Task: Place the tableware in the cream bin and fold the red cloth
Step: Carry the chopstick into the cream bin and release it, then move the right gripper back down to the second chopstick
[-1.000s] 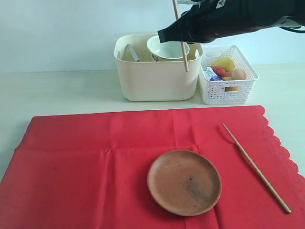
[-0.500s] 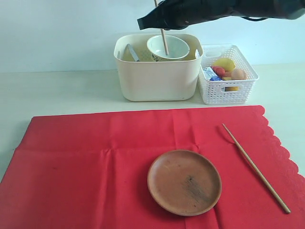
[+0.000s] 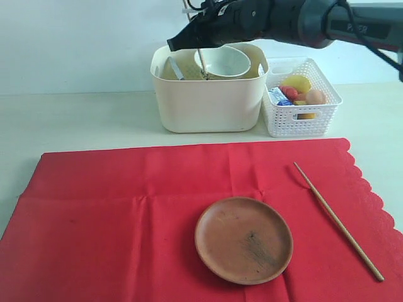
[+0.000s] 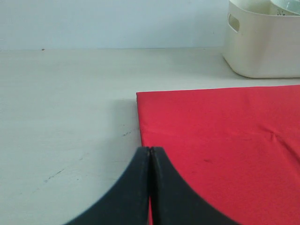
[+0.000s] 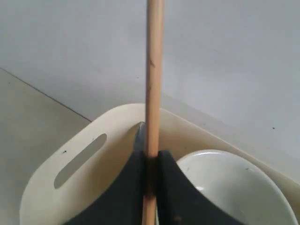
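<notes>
Starting on the left: the left gripper (image 4: 150,157) has its fingers pressed flat together with nothing between them, hovering well above the near left edge of the red cloth (image 3: 126,201). It's not touching the fabric. The cloth is spread flat on the table (image 3: 82,119), unfolded, with a few creases. Behind it is the cream bin (image 3: 208,104), with a metal utensil (image 3: 175,68) leaning inside on its left side. The right gripper (image 5: 151,161) is up over the bin, clamped on a chopstick (image 5: 154,70) that stands pretty much upright, lower end down inside the bin next to the bowl (image 3: 225,61). The brown plate (image 3: 244,240) sits on the cloth, a bit right of middle. The white basket (image 3: 301,119) of food is just beside the bin. The second chopstick (image 3: 338,221) lies diagonally on the cloth near its scalloped right edge.
</notes>
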`<act>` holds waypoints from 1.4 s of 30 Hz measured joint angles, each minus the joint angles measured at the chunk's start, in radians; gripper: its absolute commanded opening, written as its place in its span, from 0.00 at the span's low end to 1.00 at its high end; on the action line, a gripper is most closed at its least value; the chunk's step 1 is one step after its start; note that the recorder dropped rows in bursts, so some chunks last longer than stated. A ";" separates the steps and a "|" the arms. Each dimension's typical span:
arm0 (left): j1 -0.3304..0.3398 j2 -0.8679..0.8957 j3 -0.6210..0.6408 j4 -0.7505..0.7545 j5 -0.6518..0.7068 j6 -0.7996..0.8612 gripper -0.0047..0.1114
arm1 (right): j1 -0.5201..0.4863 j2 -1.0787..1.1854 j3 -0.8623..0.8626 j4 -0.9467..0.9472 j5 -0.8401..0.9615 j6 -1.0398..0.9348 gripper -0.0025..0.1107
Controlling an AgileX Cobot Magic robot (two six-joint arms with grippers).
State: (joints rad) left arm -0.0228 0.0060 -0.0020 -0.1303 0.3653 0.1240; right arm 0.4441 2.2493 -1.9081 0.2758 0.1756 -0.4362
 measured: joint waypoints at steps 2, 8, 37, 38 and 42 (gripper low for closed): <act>0.000 0.000 0.000 0.000 0.000 0.000 0.04 | 0.000 0.013 -0.003 0.044 0.000 -0.063 0.02; 0.000 0.000 0.000 0.000 0.000 0.000 0.04 | 0.000 0.021 -0.009 0.171 0.006 -0.261 0.04; 0.000 0.000 0.000 0.000 0.000 0.000 0.04 | 0.000 -0.211 -0.011 -0.276 0.696 0.137 0.51; 0.000 0.000 0.000 0.000 0.000 0.000 0.04 | 0.000 -0.216 -0.011 -0.289 0.727 0.150 0.51; 0.000 0.000 0.000 0.000 0.000 0.000 0.04 | 0.000 -0.257 0.019 -0.308 0.820 0.204 0.51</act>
State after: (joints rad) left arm -0.0228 0.0060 -0.0020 -0.1303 0.3653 0.1240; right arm 0.4441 1.9928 -1.8889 -0.0322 0.9958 -0.2321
